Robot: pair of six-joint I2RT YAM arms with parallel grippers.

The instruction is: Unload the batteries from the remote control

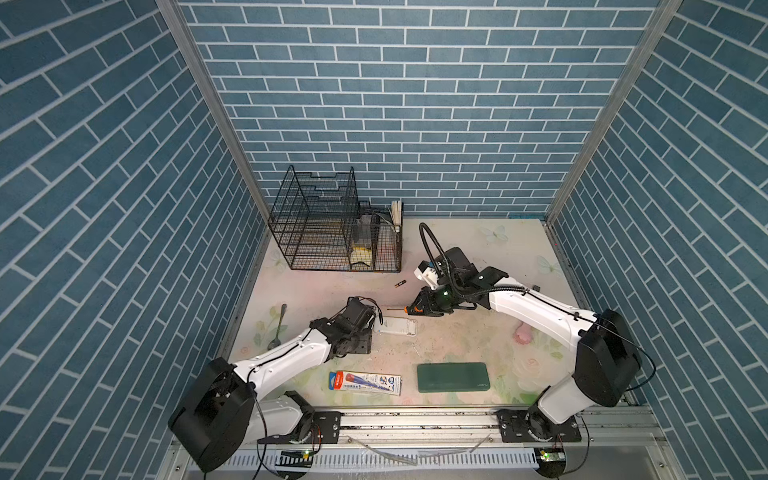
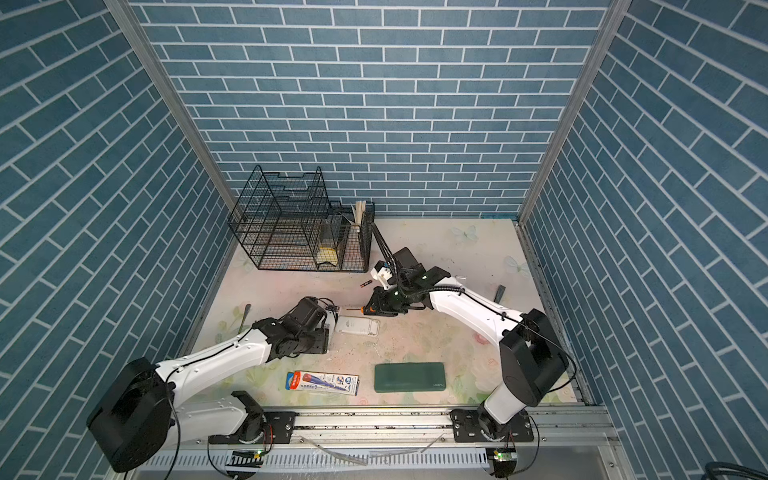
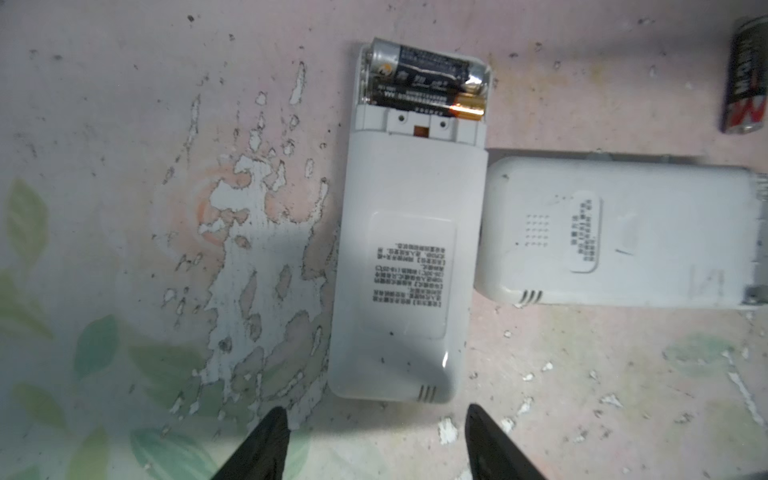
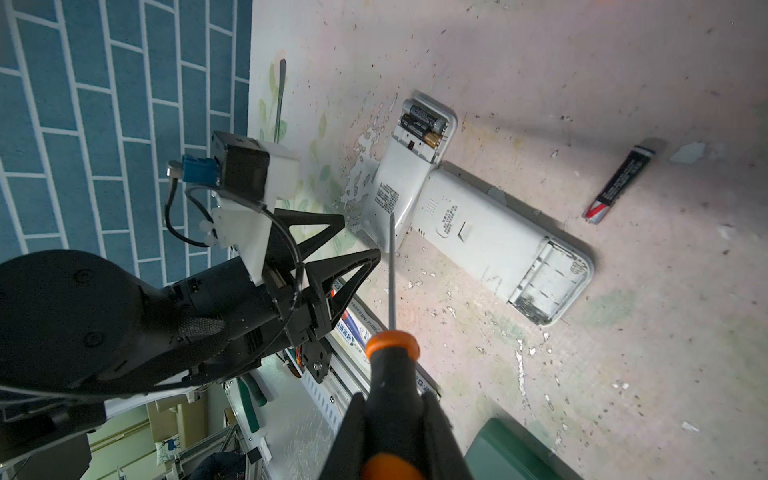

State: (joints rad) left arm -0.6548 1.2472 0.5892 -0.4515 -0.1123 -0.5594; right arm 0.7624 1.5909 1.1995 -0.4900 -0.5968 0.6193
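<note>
Your left gripper hovers with jaws apart and empty just short of the remote control, while your right gripper is clamped on the screwdriver. Two batteries sit in its open bay; another battery lies loose on the table. They look light, rigid and slick, likely to roll, so lever at an exposed end and pinch across the middle.
</note>
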